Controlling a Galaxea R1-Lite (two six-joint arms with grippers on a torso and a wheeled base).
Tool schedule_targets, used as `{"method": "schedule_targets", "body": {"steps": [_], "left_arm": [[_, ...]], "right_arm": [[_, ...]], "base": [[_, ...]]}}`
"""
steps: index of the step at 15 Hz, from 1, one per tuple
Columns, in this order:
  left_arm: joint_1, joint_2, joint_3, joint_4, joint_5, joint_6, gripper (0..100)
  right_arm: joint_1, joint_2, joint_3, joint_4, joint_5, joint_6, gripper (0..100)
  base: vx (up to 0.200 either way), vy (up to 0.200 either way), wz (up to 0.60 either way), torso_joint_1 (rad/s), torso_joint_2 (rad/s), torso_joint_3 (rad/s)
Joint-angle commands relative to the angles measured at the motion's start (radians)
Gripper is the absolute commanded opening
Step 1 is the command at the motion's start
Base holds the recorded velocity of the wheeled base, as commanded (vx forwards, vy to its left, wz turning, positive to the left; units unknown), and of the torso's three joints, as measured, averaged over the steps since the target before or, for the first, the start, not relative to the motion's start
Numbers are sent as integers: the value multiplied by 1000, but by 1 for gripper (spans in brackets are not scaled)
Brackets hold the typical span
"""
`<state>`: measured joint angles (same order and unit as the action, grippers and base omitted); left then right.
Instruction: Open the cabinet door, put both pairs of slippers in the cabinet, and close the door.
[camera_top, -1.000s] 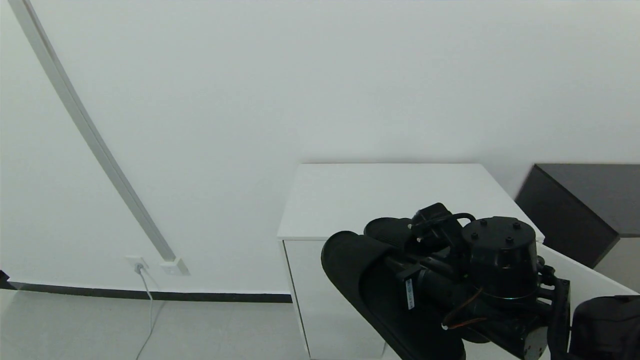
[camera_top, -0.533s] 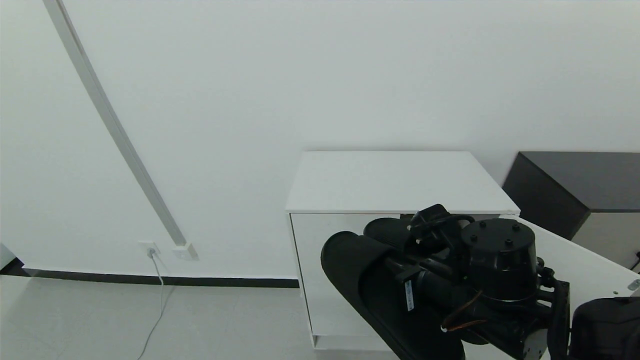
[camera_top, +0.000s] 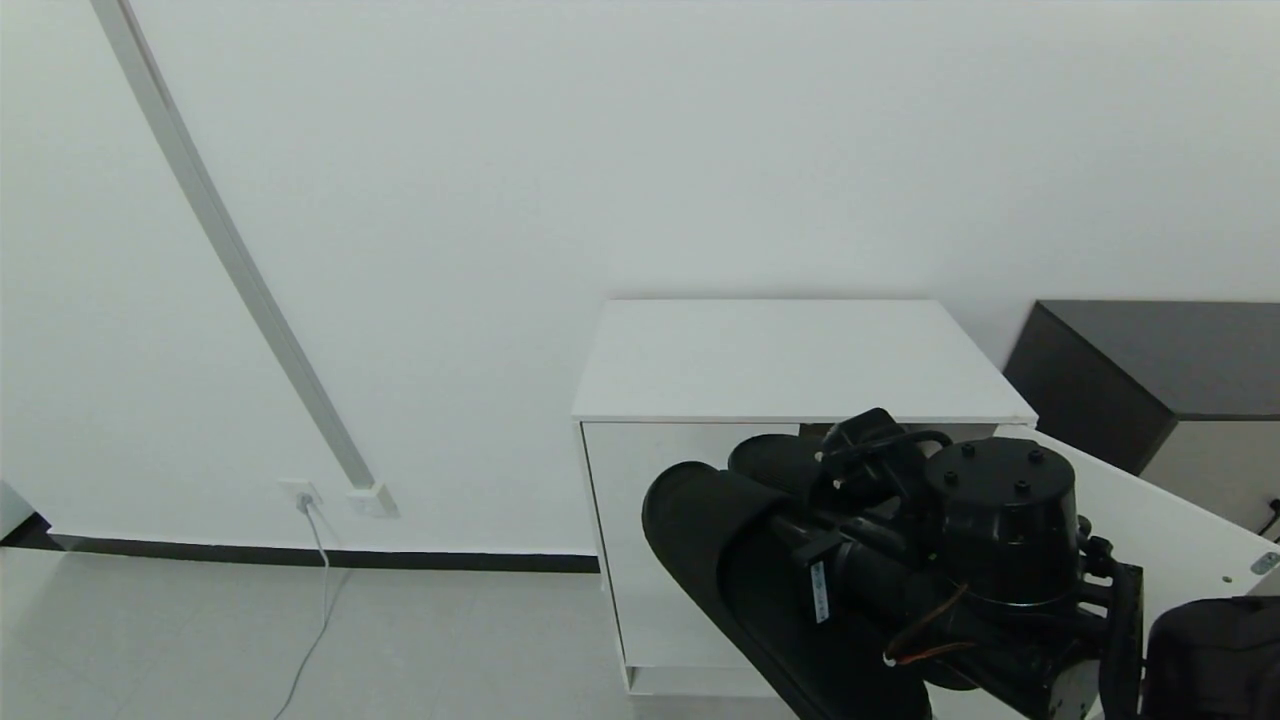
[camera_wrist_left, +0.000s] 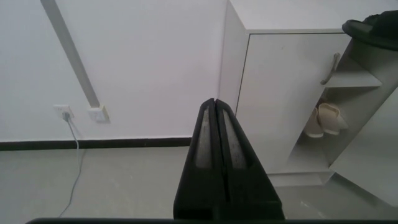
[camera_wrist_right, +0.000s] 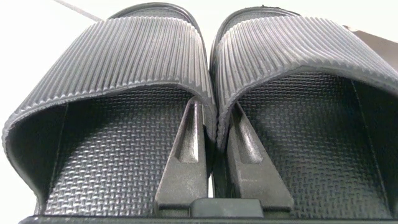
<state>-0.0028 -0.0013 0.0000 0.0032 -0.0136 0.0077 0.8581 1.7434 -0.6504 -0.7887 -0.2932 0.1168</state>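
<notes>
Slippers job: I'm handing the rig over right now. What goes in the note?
Right claw: shut on the black slippers, held in front of the cabinet.
Left claw: shut, empty.
Done: door open; beige slippers inside the cabinet.
Left: set the black pair inside, release, close the door.

Plain white wall (camera_top: 500, 150) at the far side, crossed on the left by a grey strip (camera_top: 230, 260) slanting down to a socket (camera_top: 300, 495), cable (camera_top: 318, 600) trailing onto pale tiled floor (camera_top: 200, 650), black skirting (camera_top: 300, 556) along the base, dark low unit (camera_top: 1150, 370) far right.
</notes>
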Motion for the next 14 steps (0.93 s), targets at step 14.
{"method": "schedule_targets", "body": {"steps": [14], "left_arm": [[0,1,-2,0,-2,2,0]], "right_arm": [[4,1,26,-50,-18,-3,0]], "base": [[0,-186,0,3,3,3]]}}
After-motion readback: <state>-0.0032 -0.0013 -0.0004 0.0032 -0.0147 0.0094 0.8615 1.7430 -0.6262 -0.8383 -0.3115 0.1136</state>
